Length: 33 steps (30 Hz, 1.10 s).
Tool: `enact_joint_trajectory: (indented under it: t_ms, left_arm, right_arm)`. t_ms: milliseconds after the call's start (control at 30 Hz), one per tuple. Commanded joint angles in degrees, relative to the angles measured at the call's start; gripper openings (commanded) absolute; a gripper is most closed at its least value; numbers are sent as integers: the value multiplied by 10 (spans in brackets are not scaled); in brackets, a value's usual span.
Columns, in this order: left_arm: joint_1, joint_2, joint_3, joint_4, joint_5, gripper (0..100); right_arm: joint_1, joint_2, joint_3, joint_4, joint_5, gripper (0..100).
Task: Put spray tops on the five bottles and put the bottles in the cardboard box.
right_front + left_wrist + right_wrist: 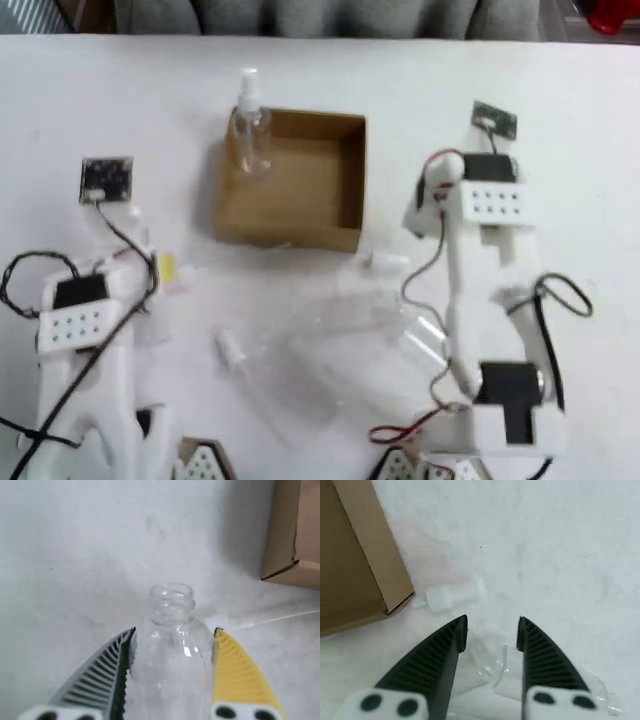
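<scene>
My left tool (174, 632) pinches an uncapped clear bottle (172, 605) while my right tool (491, 622) hangs spread near a spray top (451, 596), and the slick plastic could twist loose.

Left pincer (175, 631) clamped, right pincer (492, 619) agape

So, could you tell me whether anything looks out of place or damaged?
Nothing looks damaged or spilled. One spray top lies on its side beside the cardboard box corner, a clear bottle lies flat below the right jaws, and the open bottle in the left jaws has no top.
</scene>
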Motion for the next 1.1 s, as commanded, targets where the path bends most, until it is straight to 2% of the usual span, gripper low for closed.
enact_joint_trajectory:
  t_ms: [0, 133, 233, 467, 800, 900, 1067]
  left_arm:
    - [-7, -14, -2, -18, 2, 22]
    - [-7, -12, -1, -18, 0, 22]
    - [-4, -11, -1, -18, 0, 22]
    - [-3, -10, -1, -18, -1, 22]
    - [8, -14, 18, -48, -1, 22]
    - [10, -14, 19, -49, -15, 22]
    - [18, -10, 19, -50, -24, 22]
  right_arm:
    - [-23, 60, -61, -7, -100, 198]
    - [-30, 155, -104, -5, -183, 233]
    - [-44, 222, -149, 5, -215, 239]
    - [-55, 314, -270, 51, -222, 238]
    - [-97, 412, -319, 45, -217, 236]
    - [-95, 428, -325, 45, -212, 184]
    - [-80, 436, -326, 55, -163, 57]
